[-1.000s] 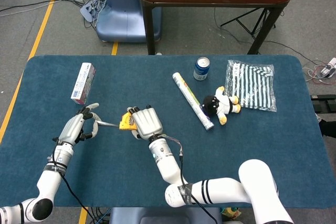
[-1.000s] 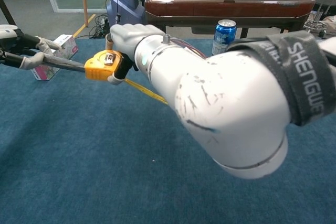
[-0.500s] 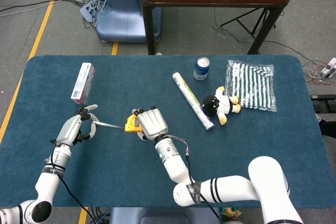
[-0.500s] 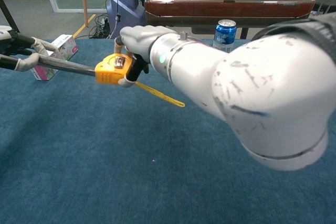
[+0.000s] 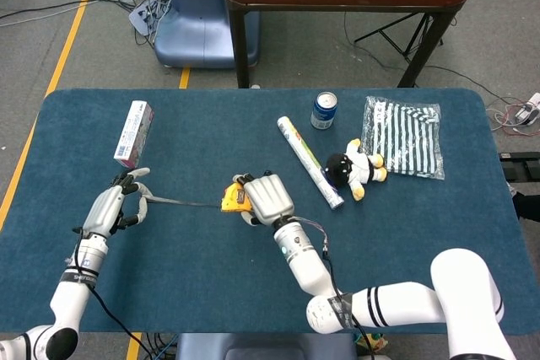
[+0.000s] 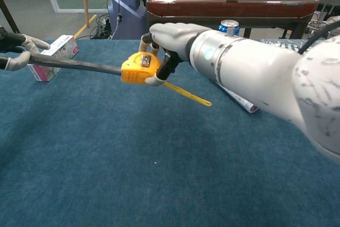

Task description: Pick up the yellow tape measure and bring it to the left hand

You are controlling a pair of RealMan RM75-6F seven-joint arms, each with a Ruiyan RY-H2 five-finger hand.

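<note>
**Tape stretched between both hands**

The right robot hand [image 5: 268, 198] grips the yellow plastic tape measure [image 6: 139, 69] above the blue desk [image 5: 405, 233]. The left robot hand [image 5: 114, 208] pinches its drawn-out dark blade [image 6: 74, 65]. Only the chest view shows a yellow strap [image 6: 187, 93] dangling. No lettering is readable.

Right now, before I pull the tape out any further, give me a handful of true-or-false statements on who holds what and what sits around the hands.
1. The right hand grips the yellow tape measure. True.
2. The left hand holds nothing. False: it pinches the end of the extended tape blade.
3. The blue can lies on its side. False: it stands upright.
4. The plush toy lies beside the rolled paper tube. True.
5. The striped bag lies under the right hand. False: it lies near the table's far right side, apart from both hands.
</note>
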